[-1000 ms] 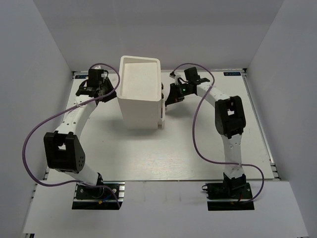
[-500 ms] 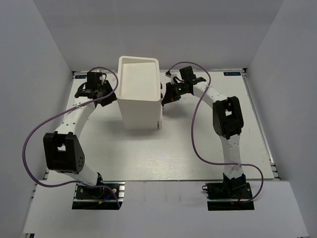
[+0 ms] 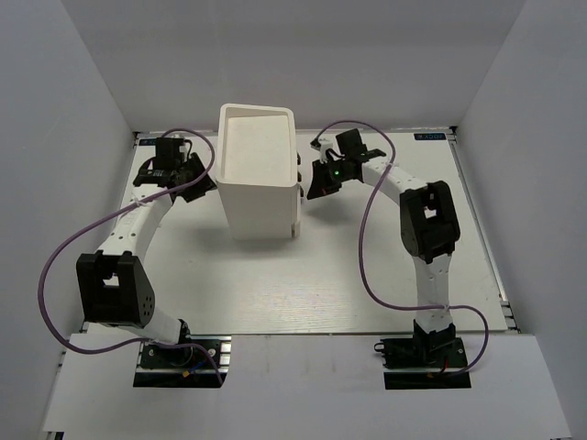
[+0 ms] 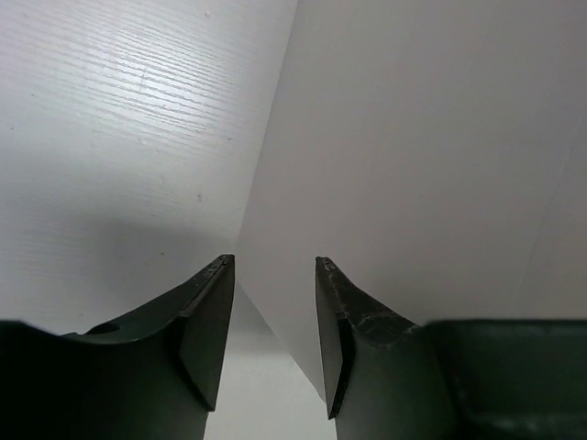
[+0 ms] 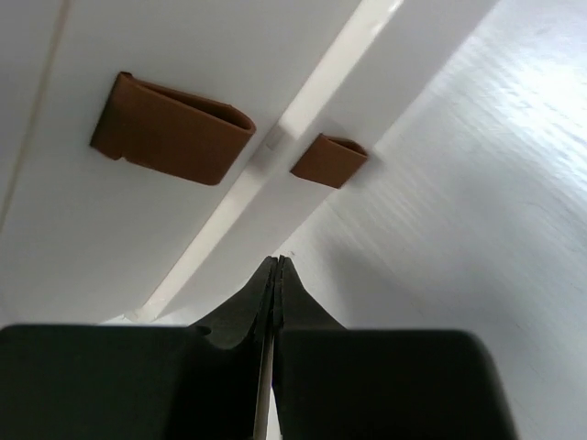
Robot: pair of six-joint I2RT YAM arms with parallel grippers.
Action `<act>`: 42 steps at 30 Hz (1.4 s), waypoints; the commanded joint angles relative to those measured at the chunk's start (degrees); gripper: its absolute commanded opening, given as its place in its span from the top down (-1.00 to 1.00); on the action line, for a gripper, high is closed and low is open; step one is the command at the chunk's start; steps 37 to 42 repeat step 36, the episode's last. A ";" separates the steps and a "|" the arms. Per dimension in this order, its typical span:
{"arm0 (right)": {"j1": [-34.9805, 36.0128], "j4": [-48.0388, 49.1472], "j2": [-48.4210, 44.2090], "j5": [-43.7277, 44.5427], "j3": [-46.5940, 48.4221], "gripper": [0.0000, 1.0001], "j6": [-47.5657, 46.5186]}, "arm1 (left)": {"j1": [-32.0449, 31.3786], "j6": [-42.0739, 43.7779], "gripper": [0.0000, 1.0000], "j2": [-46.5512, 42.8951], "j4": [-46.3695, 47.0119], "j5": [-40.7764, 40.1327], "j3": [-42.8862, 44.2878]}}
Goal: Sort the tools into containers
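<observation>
No tools show in any view. The containers are white drawers (image 5: 138, 211) with brown knobs (image 5: 171, 128), stacked on the right side of a tall white box (image 3: 259, 174). My right gripper (image 5: 277, 261) is shut with nothing in it. Its tip points at the drawer fronts just below the lower knob (image 5: 328, 159). From above, the right gripper (image 3: 309, 183) sits close against the box's right side. My left gripper (image 4: 273, 263) is open and empty, facing the box's plain left wall (image 4: 413, 165). Seen from above, the left gripper (image 3: 196, 181) is beside that wall.
The white table (image 3: 303, 275) is walled by white panels on the left, right and back. Purple cables (image 3: 367, 247) loop over both arms. The box stands at the back middle, between the two grippers.
My left jaws have spread wider and the left arm has eased back a little. The box has shifted slightly to the left. The right gripper pressed in, then drew back a little, still shut.
</observation>
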 commanded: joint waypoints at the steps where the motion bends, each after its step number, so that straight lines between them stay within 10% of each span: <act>1: 2.04 1.53 3.64 -4.85 1.44 1.00 -1.07 | 0.12 -0.24 -0.02 -1.69 1.28 3.06 -0.07; 11: 3.02 6.90 5.94 -11.99 3.55 1.00 4.21 | 0.12 0.82 -0.04 -0.54 1.28 5.00 0.99; 17: 1.35 -1.36 1.28 5.88 3.56 1.00 -2.99 | 0.82 -1.20 -0.18 -3.43 -6.35 -5.35 2.91; 21: -0.59 -4.36 -8.78 15.08 -4.92 -0.80 -8.52 | 2.05 -1.91 -0.75 -8.87 -12.51 -13.36 5.29; 26: -2.09 -0.06 -22.96 17.00 -21.30 -0.81 -13.72 | 0.66 7.45 -1.00 -19.25 -7.72 -8.38 4.07; 33: -1.82 -7.68 -38.09 29.67 -24.74 -0.81 -3.81 | 0.65 19.44 -1.00 -33.94 0.06 20.36 -2.27; 42: -1.82 -5.96 -44.32 29.32 -28.33 -0.81 -0.90 | 0.65 20.50 -1.00 -34.55 -3.28 22.75 -1.65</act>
